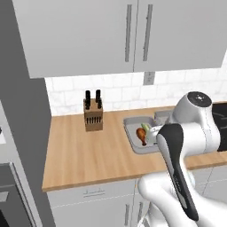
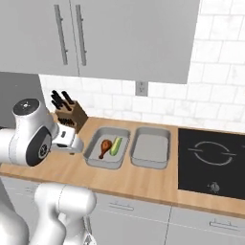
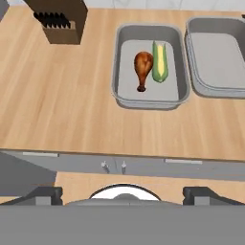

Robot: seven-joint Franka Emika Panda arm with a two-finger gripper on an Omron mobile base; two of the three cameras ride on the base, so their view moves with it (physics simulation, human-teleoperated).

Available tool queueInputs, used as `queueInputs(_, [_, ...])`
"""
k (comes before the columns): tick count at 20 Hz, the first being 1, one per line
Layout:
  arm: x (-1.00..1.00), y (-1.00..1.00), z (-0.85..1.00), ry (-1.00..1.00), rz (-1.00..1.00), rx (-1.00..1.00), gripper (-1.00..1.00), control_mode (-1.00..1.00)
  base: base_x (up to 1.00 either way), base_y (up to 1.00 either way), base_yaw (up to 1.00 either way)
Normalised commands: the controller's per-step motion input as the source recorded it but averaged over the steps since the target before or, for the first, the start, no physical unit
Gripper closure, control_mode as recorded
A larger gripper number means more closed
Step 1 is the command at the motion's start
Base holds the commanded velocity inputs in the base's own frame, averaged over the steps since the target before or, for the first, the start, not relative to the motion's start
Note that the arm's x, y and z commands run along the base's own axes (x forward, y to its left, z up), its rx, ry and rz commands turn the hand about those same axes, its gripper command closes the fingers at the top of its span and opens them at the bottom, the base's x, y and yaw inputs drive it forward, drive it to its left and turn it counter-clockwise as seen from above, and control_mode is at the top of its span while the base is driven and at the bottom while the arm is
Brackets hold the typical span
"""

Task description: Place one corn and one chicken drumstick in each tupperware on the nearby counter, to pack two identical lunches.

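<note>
Fingers spread wide, holding nothing; left tupperware on surface already holds drumstick beside corn, right tupperware empty; risk: second pair dropped into filled box, lunches unequal

no text, label, brand or number can be read on anything here.

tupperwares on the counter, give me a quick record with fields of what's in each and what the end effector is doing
left tupperware: one chicken drumstick and one corn, side by side
right tupperware: nothing in it
counter: also holds a knife block
end effector: open, holding nothing, back over the counter's front edge
lunches packed: one of two
</note>
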Motion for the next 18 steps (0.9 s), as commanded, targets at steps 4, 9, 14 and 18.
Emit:
queueInputs(4, [0.00,0.00,0.00,0.00,0.00,0.00,-1.00,1.00,-0.92,0.87,0.40])
queueInputs(9, [0.00,0.00,0.00,0.00,0.00,0.00,-1.00,1.00,-0.56,0.42,0.72])
queueInputs(14, [0.00,0.00,0.00,0.00,0.00,0.00,-1.00,1.00,0.00,0.51,0.93])
queueInputs(18, [0.00,0.00,0.00,0.00,0.00,0.00,-1.00,1.00,0.00,0.62,0.90])
